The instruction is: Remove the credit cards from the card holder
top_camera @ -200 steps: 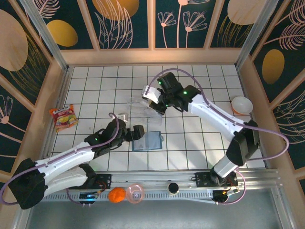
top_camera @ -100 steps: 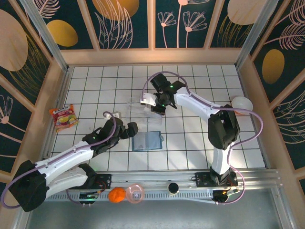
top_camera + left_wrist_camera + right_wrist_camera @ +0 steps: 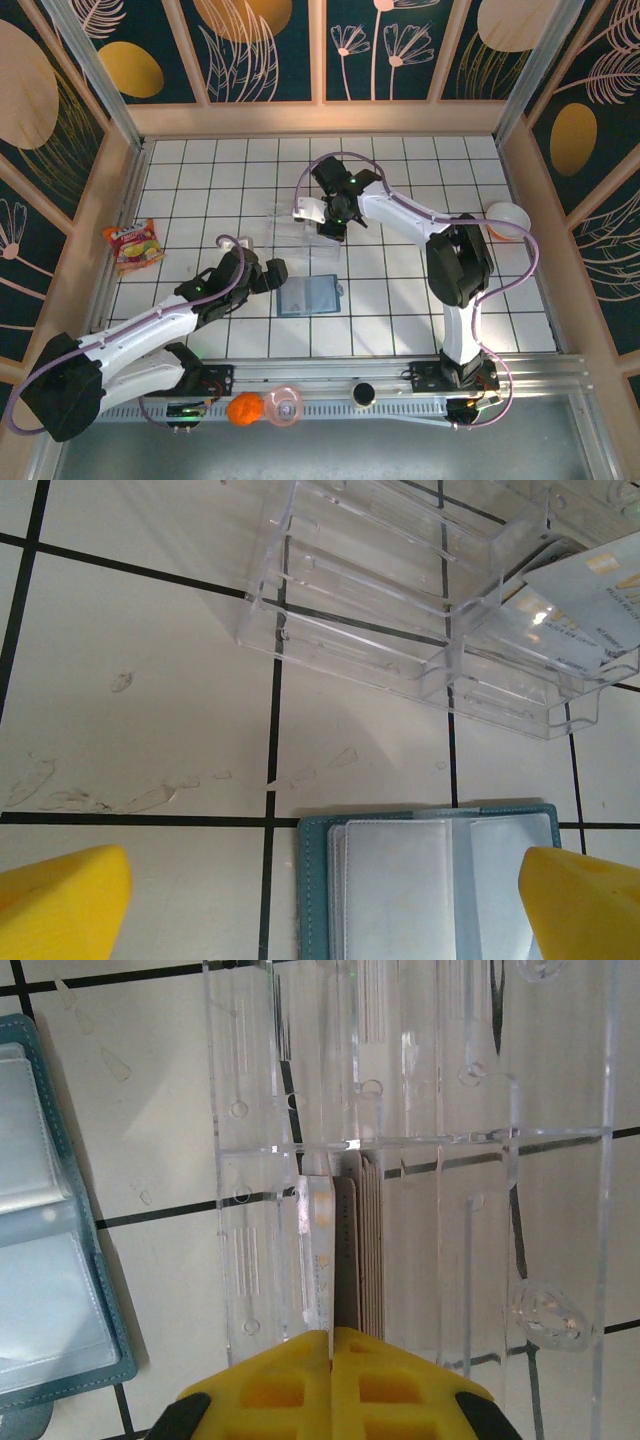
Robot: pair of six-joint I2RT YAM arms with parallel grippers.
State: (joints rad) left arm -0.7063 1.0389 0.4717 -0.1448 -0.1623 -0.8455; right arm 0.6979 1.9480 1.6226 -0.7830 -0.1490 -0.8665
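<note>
Clear tray (image 3: 258, 1150); cards (image 3: 362, 1250) apparently inside

A white tabletop (image 3: 400, 305), ruled into square tiles by thin dark lines, lies inside a low frame of pale wood (image 3: 320, 118). Around it rise dark teal wall panels (image 3: 270, 55) painted with gold ovals and pale outlined leaves and flowers (wooden battens split the back wall into sections). Grey metal posts (image 3: 92, 70) slant up at the far corners. An aluminium rail (image 3: 330, 370) runs along the near edge. The light is even and soft. Close up, the tiles carry faint smudges (image 3: 100, 792).
</note>
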